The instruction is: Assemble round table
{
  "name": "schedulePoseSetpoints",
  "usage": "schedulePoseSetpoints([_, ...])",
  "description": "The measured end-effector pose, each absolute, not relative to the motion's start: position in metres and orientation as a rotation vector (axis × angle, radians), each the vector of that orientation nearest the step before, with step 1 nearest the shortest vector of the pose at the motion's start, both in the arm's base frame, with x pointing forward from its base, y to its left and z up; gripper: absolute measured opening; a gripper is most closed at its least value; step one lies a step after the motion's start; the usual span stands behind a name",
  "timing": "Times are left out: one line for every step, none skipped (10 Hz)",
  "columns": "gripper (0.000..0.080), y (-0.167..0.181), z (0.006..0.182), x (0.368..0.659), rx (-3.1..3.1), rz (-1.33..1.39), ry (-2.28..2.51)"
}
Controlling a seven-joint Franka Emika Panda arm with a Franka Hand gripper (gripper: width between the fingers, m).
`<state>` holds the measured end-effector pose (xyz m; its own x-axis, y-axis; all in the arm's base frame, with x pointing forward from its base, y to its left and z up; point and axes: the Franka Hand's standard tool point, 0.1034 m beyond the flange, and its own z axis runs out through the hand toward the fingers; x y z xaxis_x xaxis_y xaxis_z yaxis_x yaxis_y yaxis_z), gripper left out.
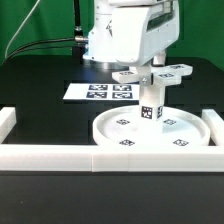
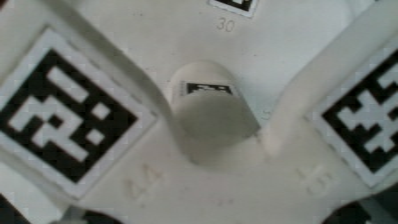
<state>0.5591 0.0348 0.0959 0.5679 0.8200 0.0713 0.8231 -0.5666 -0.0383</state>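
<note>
While the white plastic cross-shaped foot piece sits on top of the short white cylindrical post, the arm's two-finger gripper hangs right over it, wrist housing low above the cross arms. The gripper is clamped on the foot piece. Post stands upright near the centre of the large white rimmed round disc, which lies flat on the black table with tags facing up.

Judgement: foot is being seated or screwed onto the post's top end, table built upside down, disc as base so the stack stays steady. Wrist view looks straight down on the foot piece: two tagged arms spreading out, post below in the middle, camera very close.

Edges: the disc's front rim is touching or just beside the long white border rail; the side rail at the exterior view's left is well apart. The marker board lies behind the disc, near, not touching. Open room above and on both sides of the post; straight-up retreat looks clear. Risk, as a guess: sideways push could tilt the post.
</note>
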Motion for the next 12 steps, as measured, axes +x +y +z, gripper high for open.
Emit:
schedulePoseSetpoints([0.0451, 0.0343, 0.0957, 0.5594, -2.819, -0.081, -1.211])
schedulePoseSetpoints([0.0452, 0.0346, 0.0955, 0.5594, -2.883, -0.077, -1.043])
schedulePoseSetpoints([0.0452, 0.0345, 0.0954, 0.5597, -2.918, -0.081, -0.942])
schedulePoseSetpoints([0.0452, 0.0358, 0.0951, 0.5590, -2.975, -0.078, -0.718])
schedulePoseSetpoints([0.0452, 0.0368, 0.0950, 0.5589, -3.011, -0.080, -0.522])
schedulePoseSetpoints([0.0452, 0.0374, 0.0950, 0.5584, -3.033, -0.090, -0.376])
schedulePoseSetpoints([0.0452, 0.0393, 0.0949, 0.5571, -3.049, -0.102, -0.159])
schedulePoseSetpoints([0.0452, 0.0389, 0.0948, 0.5570, -3.056, -0.133, -0.060])
schedulePoseSetpoints([0.0452, 0.0389, 0.0951, 0.5582, -3.056, -0.146, -0.047])
schedulePoseSetpoints([0.0452, 0.0388, 0.0951, 0.5582, -3.045, -0.139, 0.106])
schedulePoseSetpoints([0.0452, 0.0388, 0.0950, 0.5582, -3.038, -0.135, 0.186])
schedulePoseSetpoints([0.0452, 0.0388, 0.0949, 0.5581, -3.032, -0.132, 0.238])
